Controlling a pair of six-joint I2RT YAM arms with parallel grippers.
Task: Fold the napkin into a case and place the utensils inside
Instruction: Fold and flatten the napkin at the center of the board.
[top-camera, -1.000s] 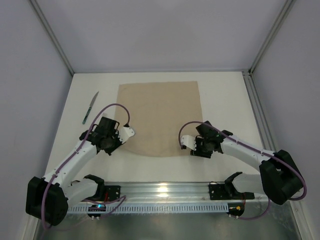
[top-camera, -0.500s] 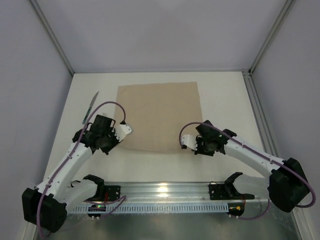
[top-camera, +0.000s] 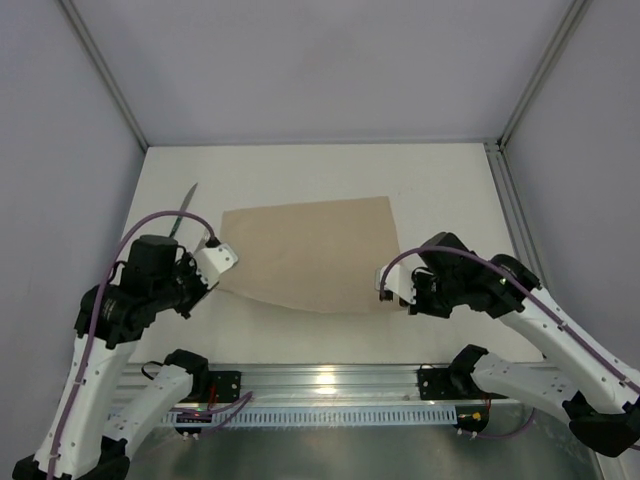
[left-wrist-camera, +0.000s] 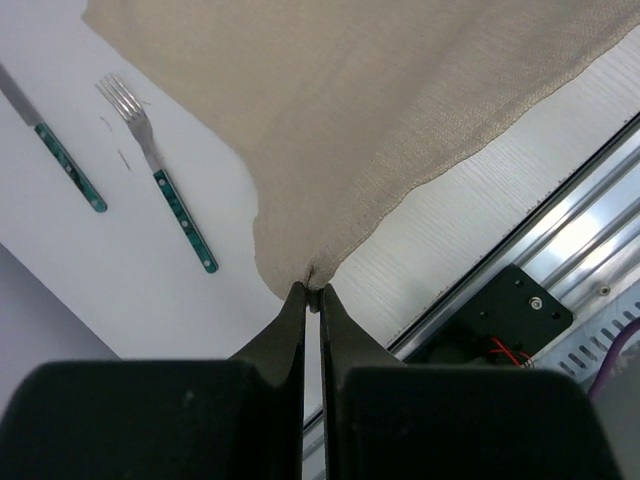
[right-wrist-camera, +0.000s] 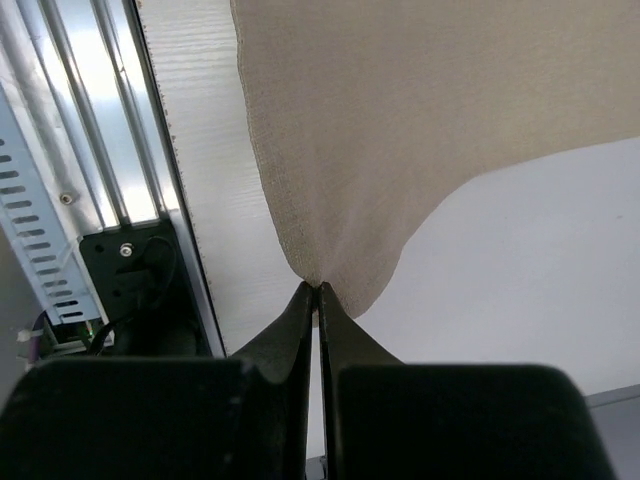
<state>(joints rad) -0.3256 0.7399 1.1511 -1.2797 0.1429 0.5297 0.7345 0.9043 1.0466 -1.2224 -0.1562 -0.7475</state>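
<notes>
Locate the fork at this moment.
In the left wrist view the fork lies on the table at upper left, between the knife and the lifted napkin corner, touching neither.

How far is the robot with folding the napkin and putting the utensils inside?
Done: only the grasp; the left hand and the right hand are each shut on a near corner of the napkin. In hand: its near edge is held off the table, apparently for a first fold. Left: no fold shows yet, and the fork and knife lie on the table beside the cloth.
</notes>
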